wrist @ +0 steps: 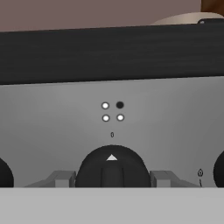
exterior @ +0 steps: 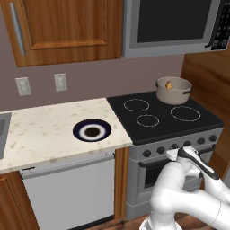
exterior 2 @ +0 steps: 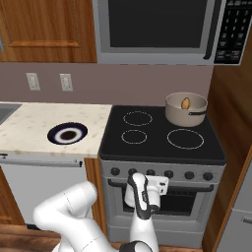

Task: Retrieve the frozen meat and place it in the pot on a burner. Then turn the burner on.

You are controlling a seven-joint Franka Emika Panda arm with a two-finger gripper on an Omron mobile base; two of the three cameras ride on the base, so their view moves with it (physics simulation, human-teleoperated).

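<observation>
The tool (wrist: 112, 178) is clamped on a black stove knob (wrist: 112, 168), one finger (wrist: 61, 179) at each side of it.

mauve wall (exterior: 99, 76), wood cabinets (exterior: 67, 27), speckled counter (exterior: 45, 130), steel microwave (exterior 2: 157, 29), white dishwasher (exterior: 72, 188)

Apparently "0" above stove knob (wrist: 112, 168)

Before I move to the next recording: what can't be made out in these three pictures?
- Pincer contact: in the hand view the grey band cuts off knob and fingers.
- Pincer in both base views: the arm's wrist covers it.
- Meat in the pot: the pot wall hides its lower part.
- Neighbouring knobs: cut by the hand view's side edges.
- Microwave keypad: too small to read.
</observation>
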